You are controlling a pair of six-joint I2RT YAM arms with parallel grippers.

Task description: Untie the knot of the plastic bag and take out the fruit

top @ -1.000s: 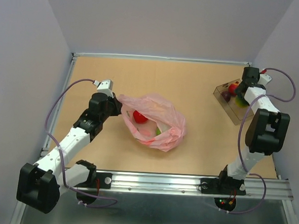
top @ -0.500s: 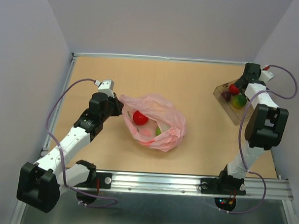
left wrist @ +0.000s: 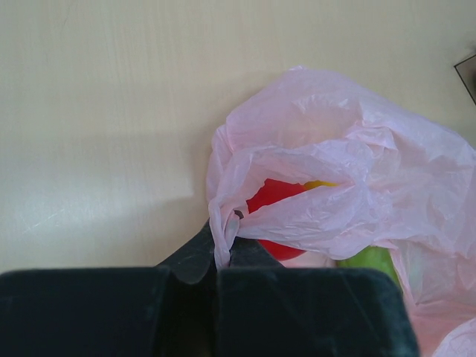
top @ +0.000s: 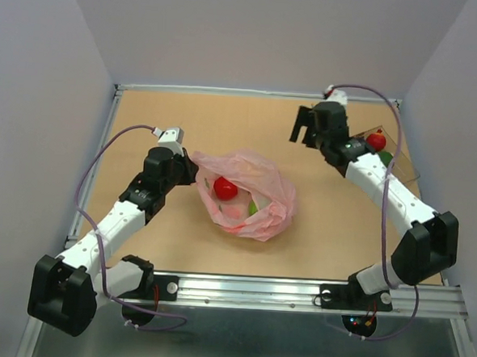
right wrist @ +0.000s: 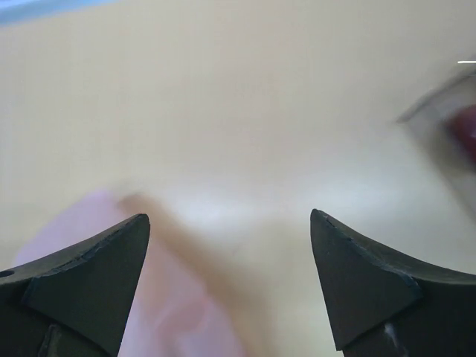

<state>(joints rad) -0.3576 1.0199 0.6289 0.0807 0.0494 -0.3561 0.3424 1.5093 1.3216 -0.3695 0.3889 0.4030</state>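
Left wrist: left gripper pinches the crinkly, translucent pink plastic bag.

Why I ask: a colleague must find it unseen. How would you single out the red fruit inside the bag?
Start at the big crumpled pink plastic bag. In its open mouth, beside the left hand pinching its rim, sits a round red fruit. It is the only red thing inside; the other red fruit lies far right.

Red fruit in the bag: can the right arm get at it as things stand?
Probably yes. The left gripper pinches the plastic bag at its rim, so the mouth gapes and the red fruit shows uncovered from above. The right gripper is open, with only bare table between it and the bag.
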